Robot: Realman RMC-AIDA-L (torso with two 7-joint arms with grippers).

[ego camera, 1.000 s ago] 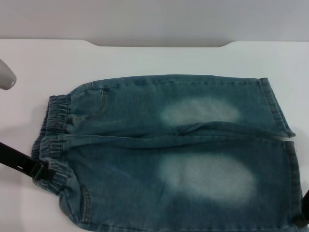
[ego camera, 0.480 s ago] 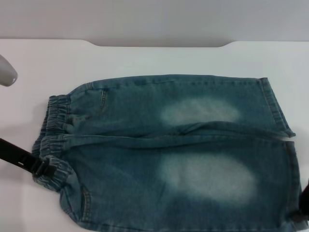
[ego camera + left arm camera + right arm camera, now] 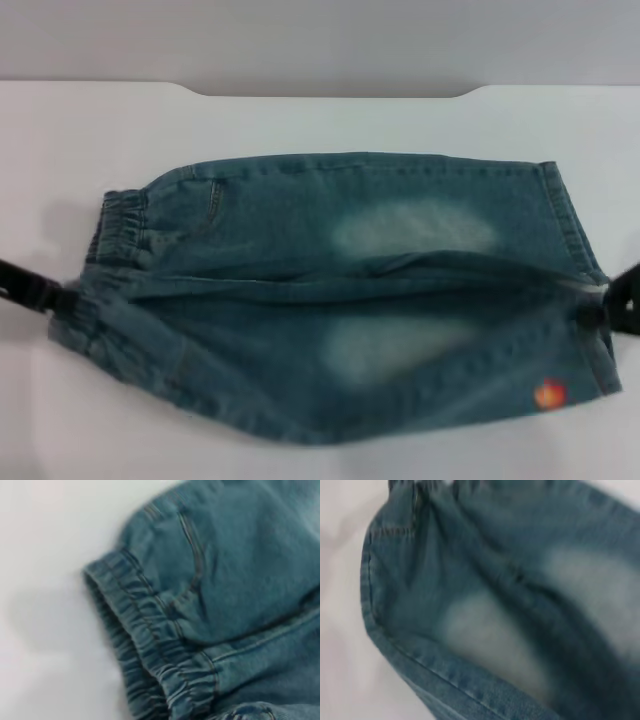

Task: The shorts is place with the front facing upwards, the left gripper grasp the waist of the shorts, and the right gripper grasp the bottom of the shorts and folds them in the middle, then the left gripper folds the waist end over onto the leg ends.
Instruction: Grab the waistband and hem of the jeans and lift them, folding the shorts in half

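The blue-green denim shorts [image 3: 360, 250] lie across the white table, the puckered waist [image 3: 122, 230] to the left and the bottom of the shorts [image 3: 572, 225] to the right. The near leg is raised off the table, and its underside shows a small orange print [image 3: 548, 395]. My left gripper [image 3: 60, 298] is shut on the near waist corner. At the other end, my right gripper [image 3: 596, 312] is shut on the near leg's hem. The left wrist view is filled with the waist [image 3: 160, 655], and the right wrist view shows the stitched side seam.
The white table [image 3: 90, 140] has bare room beyond the shorts and to both sides. Its far edge [image 3: 330, 92] has a shallow notch cut into it. No other objects are in view.
Both grippers have risen and moved away from me, lifting the near half of the shorts toward the far half. The orange print on the underside has come into view.
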